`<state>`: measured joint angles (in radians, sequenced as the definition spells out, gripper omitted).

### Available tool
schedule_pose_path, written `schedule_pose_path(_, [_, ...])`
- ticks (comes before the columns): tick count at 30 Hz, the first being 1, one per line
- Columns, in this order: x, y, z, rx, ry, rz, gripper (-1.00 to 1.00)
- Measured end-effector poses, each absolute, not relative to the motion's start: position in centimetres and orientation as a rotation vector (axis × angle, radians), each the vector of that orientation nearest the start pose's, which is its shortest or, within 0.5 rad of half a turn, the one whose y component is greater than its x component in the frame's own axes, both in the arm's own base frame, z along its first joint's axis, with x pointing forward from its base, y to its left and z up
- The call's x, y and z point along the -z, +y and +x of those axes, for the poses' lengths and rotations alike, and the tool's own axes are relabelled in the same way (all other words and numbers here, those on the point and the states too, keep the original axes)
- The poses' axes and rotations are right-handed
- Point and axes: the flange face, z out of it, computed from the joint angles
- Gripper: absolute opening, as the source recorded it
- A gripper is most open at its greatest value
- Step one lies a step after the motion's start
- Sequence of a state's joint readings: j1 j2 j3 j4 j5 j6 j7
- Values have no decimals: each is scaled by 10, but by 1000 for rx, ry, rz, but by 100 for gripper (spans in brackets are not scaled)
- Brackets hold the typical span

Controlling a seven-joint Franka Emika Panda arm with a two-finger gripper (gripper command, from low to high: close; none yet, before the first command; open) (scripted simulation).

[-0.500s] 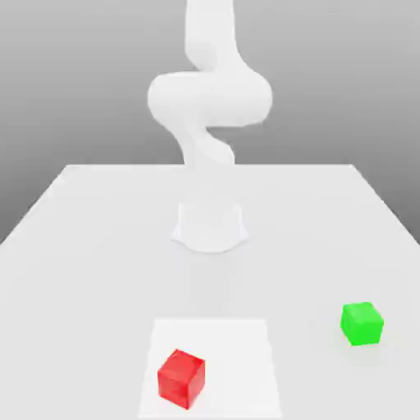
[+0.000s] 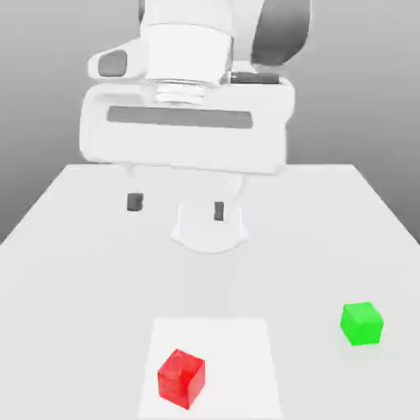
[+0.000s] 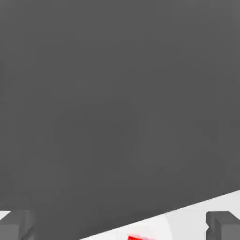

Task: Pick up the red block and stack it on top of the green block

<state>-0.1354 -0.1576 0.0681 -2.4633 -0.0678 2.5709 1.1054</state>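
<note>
So the gripper (image 2: 176, 205) is hanging well up over the middle of the worktop (image 2: 74, 246) with its fingers (image 2: 135, 201) spread wide and nothing between them, which makes sense since it hasn't got anywhere near a block yet. Spread like that, it's ready to drop around a cube rather than bump it.

The red block (image 2: 181, 378) sits at the near edge, on a slightly brighter square patch (image 2: 238, 344) of the worktop, turned a bit so a corner faces the camera. The green block (image 2: 362, 323) is off to the exterior view's right, a little farther back and well apart from the red one, so there's room to grab red without nudging green.

In the hand view a thin red sliver (image 3: 140, 237) peeks in at the rim between the two finger tips, probably the red block's edge, though too little shows to be sure. I'd guess the hand needs to come nearer and lower first
</note>
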Motion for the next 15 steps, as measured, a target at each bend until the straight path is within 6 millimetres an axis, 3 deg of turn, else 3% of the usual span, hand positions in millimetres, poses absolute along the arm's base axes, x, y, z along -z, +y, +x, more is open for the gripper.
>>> schedule_pose_path(4, [-303,-40,478,222,1736,-2556,0])
schedule_pose_path(8, [-228,-41,461,44,1845,-2531,0])
schedule_pose_path(13, [-161,-41,456,1,1871,-2522,0])
schedule_pose_path(14, [-151,-41,455,1,1871,-2523,-100])
schedule_pose_path(15, [-151,-41,455,1,1871,-2523,-100])
